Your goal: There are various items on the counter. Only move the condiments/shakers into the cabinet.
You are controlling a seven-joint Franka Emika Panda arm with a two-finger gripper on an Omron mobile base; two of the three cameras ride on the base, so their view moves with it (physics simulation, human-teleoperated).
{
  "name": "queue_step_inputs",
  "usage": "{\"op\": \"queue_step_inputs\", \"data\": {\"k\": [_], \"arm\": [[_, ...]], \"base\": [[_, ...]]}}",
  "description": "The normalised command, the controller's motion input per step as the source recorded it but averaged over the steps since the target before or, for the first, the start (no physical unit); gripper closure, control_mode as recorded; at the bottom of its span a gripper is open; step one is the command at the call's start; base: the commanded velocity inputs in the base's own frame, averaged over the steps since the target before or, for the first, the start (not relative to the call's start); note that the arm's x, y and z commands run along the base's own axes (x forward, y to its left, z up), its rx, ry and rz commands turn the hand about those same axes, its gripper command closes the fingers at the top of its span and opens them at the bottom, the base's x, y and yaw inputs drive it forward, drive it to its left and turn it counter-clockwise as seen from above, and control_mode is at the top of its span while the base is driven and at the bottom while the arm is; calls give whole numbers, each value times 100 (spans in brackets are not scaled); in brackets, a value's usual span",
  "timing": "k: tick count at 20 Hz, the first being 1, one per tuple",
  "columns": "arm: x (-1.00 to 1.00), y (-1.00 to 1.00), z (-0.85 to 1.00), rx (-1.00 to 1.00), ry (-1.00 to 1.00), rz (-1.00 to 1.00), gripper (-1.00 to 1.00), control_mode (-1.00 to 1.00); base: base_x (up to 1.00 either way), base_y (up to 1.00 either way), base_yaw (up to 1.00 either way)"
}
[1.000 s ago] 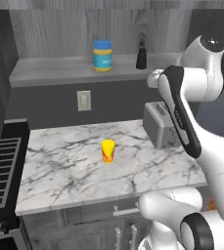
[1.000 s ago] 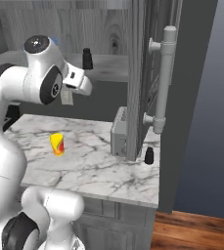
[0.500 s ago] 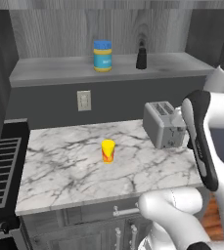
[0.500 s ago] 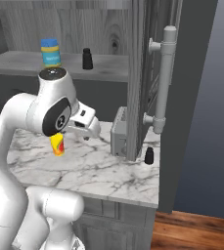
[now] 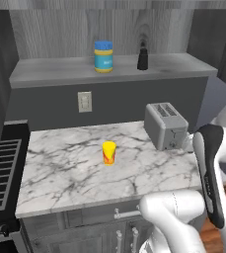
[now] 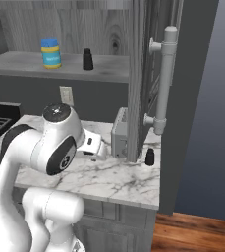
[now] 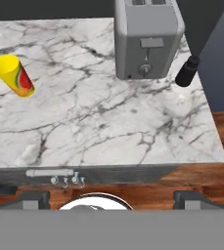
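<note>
The hand hung above the front edge of the marble surface, its two dark fingertips set wide apart at the bottom of the hand view and holding nothing. Under that edge ran a dark drawer front with a silver handle. On the slab, toward the middle, stood the small yellow and orange cup, upright and well apart from everything else. Farther toward the right end sat the silver toaster, and just beside it, close to the right edge of the surface, stood one black shaker, upright and clear of the toaster in the hand view. Beyond, on the grey wall above the slab, was a pale wall outlet. Higher and farther back, on the long grey shelf of the cabinet, the blue-lidded jar stood upright, with the second black shaker near it to the right, the two not touching.
</note>
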Motion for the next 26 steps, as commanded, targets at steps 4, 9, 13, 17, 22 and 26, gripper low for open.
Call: {"op": "queue_step_inputs", "data": {"k": [4,9,13,17,22,26], "arm": [[0,-21,-9,3,-27,14,-100,-100],[-4,-20,-9,8,-32,11,-100,-100],[0,-26,-1,8,-25,6,-100,-100],[0,-19,-24,1,-15,5,-100,-100],[-21,-2,-69,6,-11,6,-100,-100],[-9,-10,-76,8,-9,4,-100,-100]], "base": [[0,0,0],[0,0,0],[0,0,0],[0,0,0],[0,0,0],[0,0,0]]}}
